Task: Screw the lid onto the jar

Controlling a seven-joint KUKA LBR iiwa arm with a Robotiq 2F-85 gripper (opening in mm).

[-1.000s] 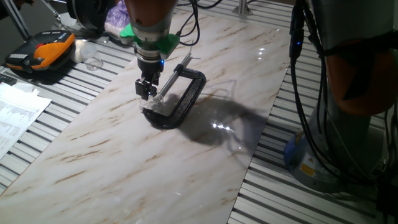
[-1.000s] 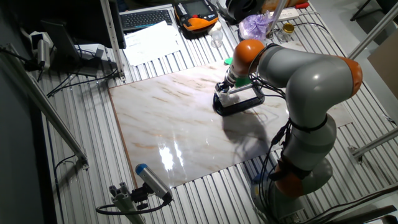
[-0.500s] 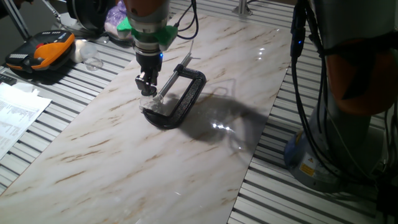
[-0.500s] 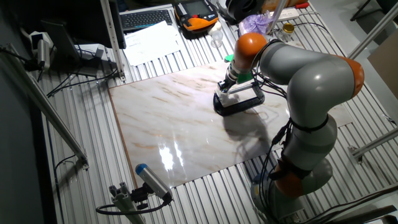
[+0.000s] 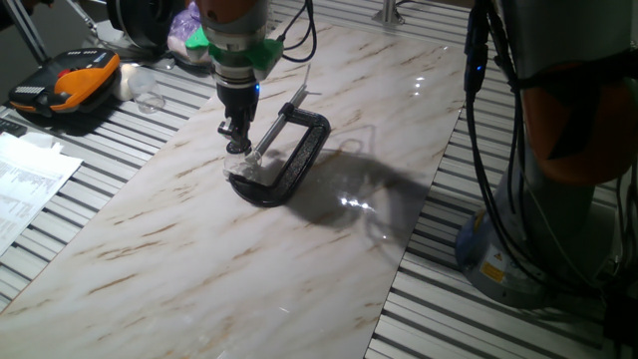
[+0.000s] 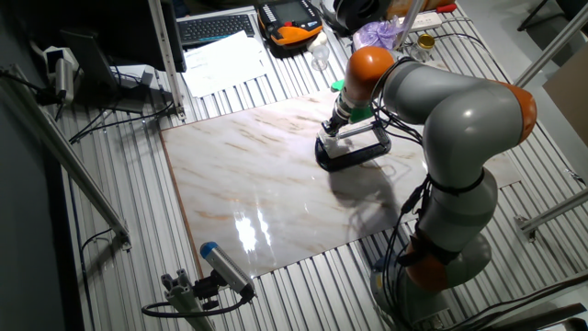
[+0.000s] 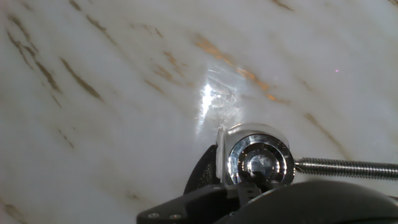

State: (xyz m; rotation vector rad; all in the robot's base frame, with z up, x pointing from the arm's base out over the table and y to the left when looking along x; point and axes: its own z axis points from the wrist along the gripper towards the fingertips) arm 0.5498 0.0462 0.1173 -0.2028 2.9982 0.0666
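The jar (image 5: 242, 170) sits pinned in the mouth of the black C-clamp (image 5: 289, 160) on the marble tabletop (image 5: 199, 249), probably so it cannot spin while being turned upon. The lid (image 7: 259, 160) lies on top of it, directly beneath the tool (image 5: 235, 145). The tool's fingers look drawn narrow above the lid, though whether they actually grip it I cannot tell.

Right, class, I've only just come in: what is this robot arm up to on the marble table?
The gripper hangs right above a small clear jar held in a black C-clamp on the marble table. The hand view shows the shiny lid just below the fingers, beside the clamp's screw rod. Whether the fingers grip the lid is unclear.
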